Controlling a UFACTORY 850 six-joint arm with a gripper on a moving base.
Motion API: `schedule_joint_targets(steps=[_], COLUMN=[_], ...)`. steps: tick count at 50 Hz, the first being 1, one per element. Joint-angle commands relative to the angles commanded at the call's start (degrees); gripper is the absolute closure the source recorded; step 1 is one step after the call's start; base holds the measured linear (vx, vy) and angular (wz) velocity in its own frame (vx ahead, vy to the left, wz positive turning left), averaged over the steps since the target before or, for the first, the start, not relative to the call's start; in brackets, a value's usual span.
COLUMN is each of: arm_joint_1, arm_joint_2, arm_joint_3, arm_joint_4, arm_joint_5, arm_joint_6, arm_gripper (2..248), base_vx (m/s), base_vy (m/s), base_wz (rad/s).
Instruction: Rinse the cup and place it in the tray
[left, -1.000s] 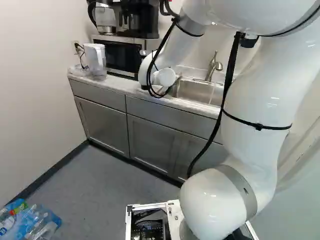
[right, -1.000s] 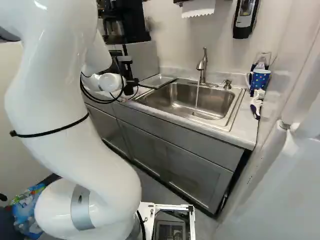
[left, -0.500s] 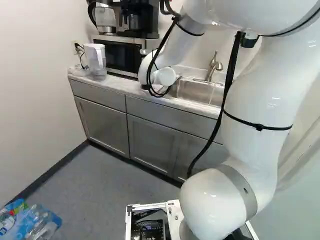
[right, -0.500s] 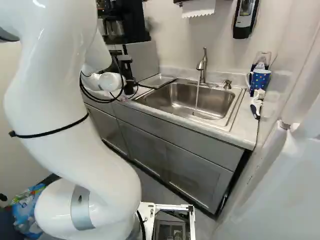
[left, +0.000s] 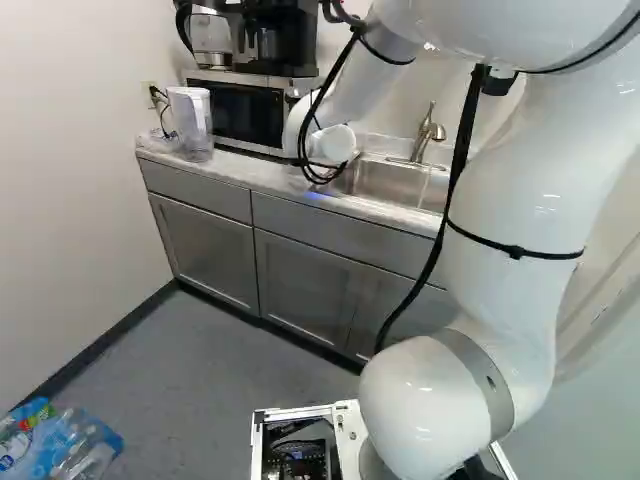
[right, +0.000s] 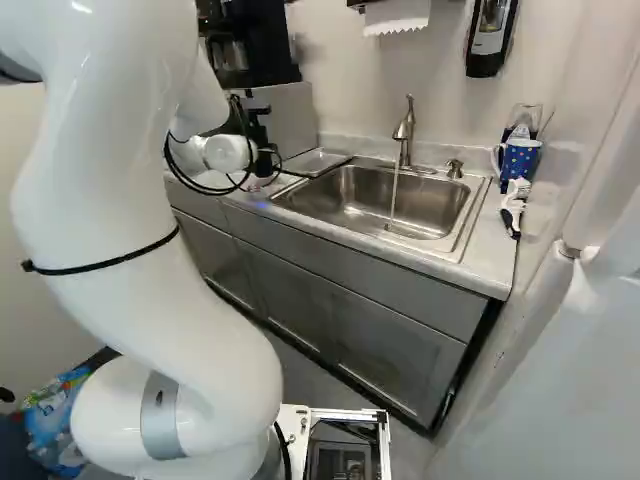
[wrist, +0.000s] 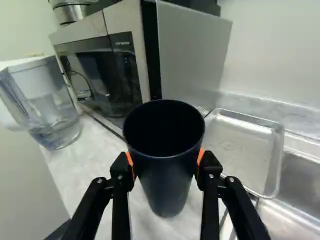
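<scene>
My gripper, small and dark in the right base view, is over the counter left of the sink. In the wrist view the gripper is shut on a dark navy cup, its orange pads touching opposite sides. The cup stands upright with its open mouth up; whether its bottom touches the counter I cannot tell. Beside the cup, a shallow metal tray lies between the microwave and the sink, with nothing in it. The sink has water running from the faucet.
Ahead of the cup is the microwave; a water pitcher stands on the counter's far side from the tray. A blue dotted mug and a brush are right of the sink. The coffee maker sits on the microwave.
The arm's wrist has risen slightly and shifted a little to the right in both base views. A blue glow now shows on the counter edge below it. The base has not moved.
</scene>
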Motion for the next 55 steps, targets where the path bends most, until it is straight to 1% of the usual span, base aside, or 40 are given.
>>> schedule_joint_targets(steps=[12, 25, 55], arm_joint_1=[-1.95, -4.0, -8.68], arm_joint_2=[-0.44, 0.05, -0.02], arm_joint_3=[-2.0, -3.07, -3.14], arm_joint_4=[0.0, 0.0, 0.0], arm_joint_5=[0.0, 0.0, 0.0], arm_joint_6=[0.0, 0.0, 0.0], arm_gripper=[124, 124, 124], base_vx=[0.0, 0.0, 0.0], base_vy=[0.0, 0.0, 0.0], base_wz=[0.0, 0.0, 0.0])
